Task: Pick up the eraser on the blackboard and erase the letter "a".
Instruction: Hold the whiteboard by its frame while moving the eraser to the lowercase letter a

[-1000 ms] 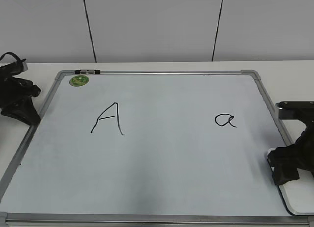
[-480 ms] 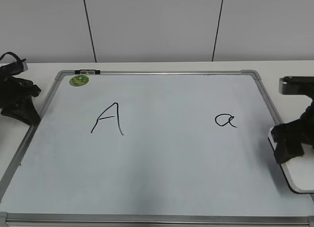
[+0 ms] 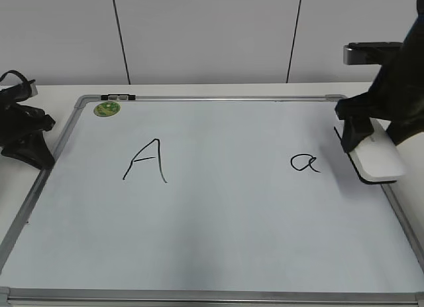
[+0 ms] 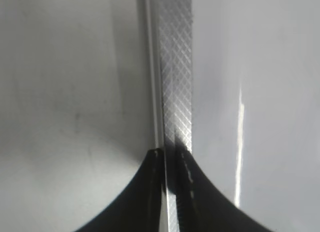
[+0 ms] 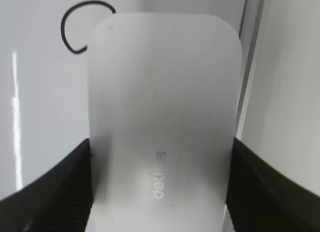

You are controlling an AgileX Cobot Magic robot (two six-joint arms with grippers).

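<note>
In the exterior view, the right hand (image 3: 363, 131) is raised over the right side of the blackboard (image 3: 218, 254), its black body tilted down toward the board, clamped on the eraser (image 3: 377, 158). The eraser is held in the air, white top up with a dark underside, over the board's right frame toward the desk's far right corner. The letter "a" (image 3: 304, 163) lies just beside the eraser, on its left, with a narrow strip of bare board between them. The capital "A" (image 3: 146, 161) is well apart, on the left half. A green magnet (image 3: 106, 109) sits near the far left corner of the board. The whole near half of the board is bare. The left hand (image 3: 26, 131) rests low at the desk's left edge, beside the board's left frame; from here I cannot tell how its fingers stand.

In the left wrist view, the left hand (image 4: 167, 192) shows its dark fingers (image 4: 130, 202) drawn together, with only a sliver between them, directly over the ribbed silver frame (image 4: 176, 66) of the blackboard. Plain surface runs along both sides of that frame.

In the right wrist view, the right hand (image 5: 160, 192) has a black finger pressed to each long side of the eraser (image 5: 162, 106), whose grey lettering faces up. The loop of the letter "a" (image 5: 75, 26) peeks out past the eraser's upper left corner. The board's frame (image 5: 252, 51) runs beneath the eraser's right side.
</note>
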